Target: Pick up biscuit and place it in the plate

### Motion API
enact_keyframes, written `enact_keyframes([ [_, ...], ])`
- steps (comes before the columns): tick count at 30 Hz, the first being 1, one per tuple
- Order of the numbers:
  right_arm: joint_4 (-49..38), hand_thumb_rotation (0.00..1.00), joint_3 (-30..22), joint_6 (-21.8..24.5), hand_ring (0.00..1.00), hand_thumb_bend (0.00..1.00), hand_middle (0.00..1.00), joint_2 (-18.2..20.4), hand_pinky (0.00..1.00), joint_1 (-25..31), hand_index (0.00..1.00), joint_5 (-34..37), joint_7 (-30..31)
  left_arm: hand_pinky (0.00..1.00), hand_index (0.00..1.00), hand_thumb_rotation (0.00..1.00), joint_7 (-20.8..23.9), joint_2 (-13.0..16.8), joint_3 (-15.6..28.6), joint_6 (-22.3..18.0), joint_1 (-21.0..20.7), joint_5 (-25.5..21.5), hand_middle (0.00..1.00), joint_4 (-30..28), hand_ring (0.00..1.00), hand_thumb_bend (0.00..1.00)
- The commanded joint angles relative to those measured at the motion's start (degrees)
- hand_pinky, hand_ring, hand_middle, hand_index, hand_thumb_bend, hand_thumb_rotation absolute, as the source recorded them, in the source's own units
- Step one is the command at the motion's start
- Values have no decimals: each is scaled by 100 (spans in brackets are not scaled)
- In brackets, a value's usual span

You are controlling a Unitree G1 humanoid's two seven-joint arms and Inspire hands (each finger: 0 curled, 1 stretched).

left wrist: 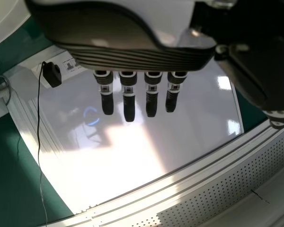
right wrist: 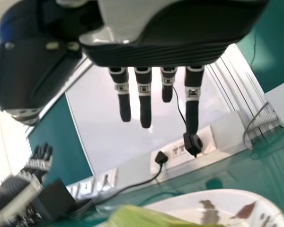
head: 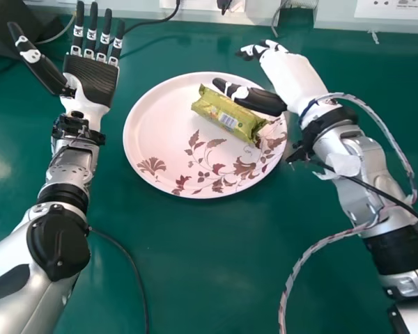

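– Head view: where's the biscuit?
– The biscuit (head: pixel 228 115) is on the plate (head: pixel 153 118), toward its far side. The right hand (head: pixel 290 75) is just beside it, grasping nothing, its thumb reaching over the rim. The left hand (head: pixel 90 80) lies well apart over the counter (head: pixel 195 264), palm up, fingers straight.
– How will it handle?
– Light, I'd judge: a fairly stiff block in thin, slippery film, and easily crushed to crumbs.
– So where would you grip it?
– Round the middle, thumb on one long side, fingers on the other, pressing gently. The crimped end would probably fold or slide out.
– Left wrist view?
– Straight fingers again, holding nothing.
– And the right wrist view?
– Straight fingers, released, with the wrapper and part of the plate beyond. If it needs shifting, I'd spread the pressure along the pack.
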Motion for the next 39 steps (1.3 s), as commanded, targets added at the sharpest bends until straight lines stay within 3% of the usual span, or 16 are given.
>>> enact_keyframes([
  [1, -142, 67, -198, -139, 73, 87, 83, 20, 60, 129, 87, 337, 63, 87, 97, 74, -22, 32, -62, 29, 74, 26, 97, 21, 91, 99],
  [10, -271, 68, -709, -631, 73, 87, 83, 37, 60, 304, 86, 1223, 21, 76, 97, 76, -72, 40, -56, 54, 74, 24, 96, 24, 91, 97],
  [15, -446, 65, -933, -673, 74, 88, 84, 77, 60, 454, 88, 1445, -17, 71, 97, 80, -63, 46, -64, 52, 81, 34, 95, 23, 88, 100],
  [20, -643, 66, -1114, -697, 74, 88, 84, 144, 60, 606, 86, 1664, -55, 66, 96, 78, 15, 32, -60, 46, 67, 34, 93, 22, 84, 100],
  [25, -851, 65, -1227, -659, 74, 88, 83, 160, 61, 745, 87, 1773, -50, 69, 96, 78, -30, 32, -68, 40, 73, 53, 93, 14, 85, 100],
  [31, -767, 64, -1403, -1011, 74, 88, 83, 163, 60, 826, 87, 2277, 81, 76, 97, 71, -9, 33, -63, 29, 73, 57, 98, 12, 90, 100],
  [39, -767, 67, -1617, -1244, 74, 89, 84, 183, 60, 940, 88, 2641, 97, 77, 96, 72, 0, 35, -57, 39, 69, 52, 96, 13, 88, 100],
])
